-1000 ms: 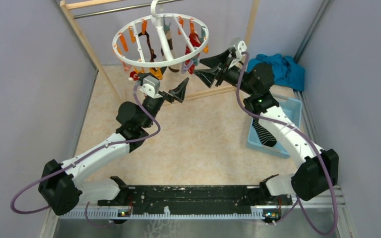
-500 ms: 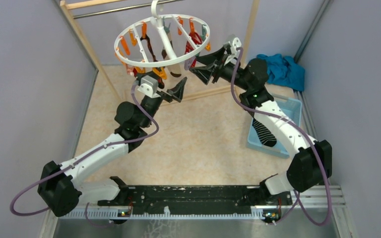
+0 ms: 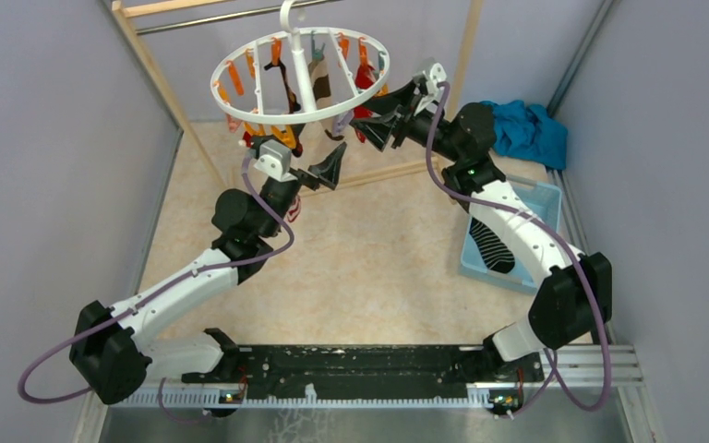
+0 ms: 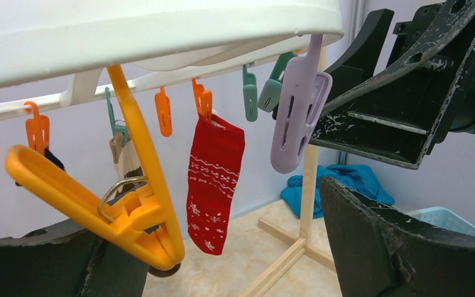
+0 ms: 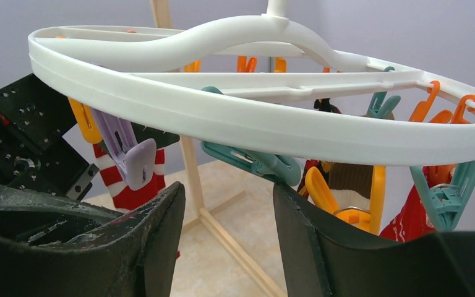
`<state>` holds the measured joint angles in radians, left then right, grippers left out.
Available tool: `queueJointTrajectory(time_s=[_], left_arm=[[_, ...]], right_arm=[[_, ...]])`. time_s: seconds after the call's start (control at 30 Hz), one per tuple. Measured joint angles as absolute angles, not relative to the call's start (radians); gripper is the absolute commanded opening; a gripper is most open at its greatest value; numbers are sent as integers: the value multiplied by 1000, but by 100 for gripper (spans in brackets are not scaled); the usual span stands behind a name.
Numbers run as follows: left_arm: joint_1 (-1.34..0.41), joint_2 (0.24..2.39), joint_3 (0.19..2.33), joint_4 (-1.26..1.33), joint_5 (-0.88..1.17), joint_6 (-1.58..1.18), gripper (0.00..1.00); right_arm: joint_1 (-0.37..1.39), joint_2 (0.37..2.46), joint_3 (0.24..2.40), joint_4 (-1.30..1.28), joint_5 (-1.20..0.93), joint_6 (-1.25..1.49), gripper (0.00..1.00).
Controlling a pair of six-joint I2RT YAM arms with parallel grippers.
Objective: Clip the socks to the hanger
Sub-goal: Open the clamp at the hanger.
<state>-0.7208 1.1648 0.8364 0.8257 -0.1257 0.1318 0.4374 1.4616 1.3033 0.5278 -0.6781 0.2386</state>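
Seeing left claw (image 3: 330,166) wide apart under hanger (image 3: 282,118) rim by orange clip (image 4: 124,210); right claw (image 3: 376,118) apart, empty, at rim's right edge. Red patterned sock (image 4: 213,179) clipped on; black striped sock (image 3: 489,245) in blue bin (image 3: 540,198).

Looked like a robotics lab cell: plain grey partition walls (image 3: 46,138), black mounting rail (image 3: 360,362) on the tabletop (image 3: 378,268) edge.

White hanger ring (image 5: 222,120), orange clips (image 4: 130,210), teal clips (image 5: 253,162), one lilac clip (image 4: 297,117), red sock (image 4: 213,179) with white snowflake bands, red-and-white striped sock (image 5: 130,185), black sock (image 3: 491,247) with thin white stripes, pale blue tray (image 3: 540,198), teal-blue cloth heap (image 3: 526,129), my left tool (image 3: 335,166) and right tool (image 3: 378,115) scuffed black.
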Motion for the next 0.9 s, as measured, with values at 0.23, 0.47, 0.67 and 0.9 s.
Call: queueJointTrajectory(time_s=[0.23,0.47,0.67,0.9], left_arm=[[-717,1165,836,822,-126,131,98],[-715,1165,836,822,-119,127,98],[-715,1165,836,821,-115,127,98],[-715,1165,836,818,-112,127,98]], right_arm=[[437,1464,1305,516,-671,219,55],[437,1460,1291,480,-651,178,57],[437,1459,1270,464,-642,162,58],[437,1459,1270,464,-640,157,58]])
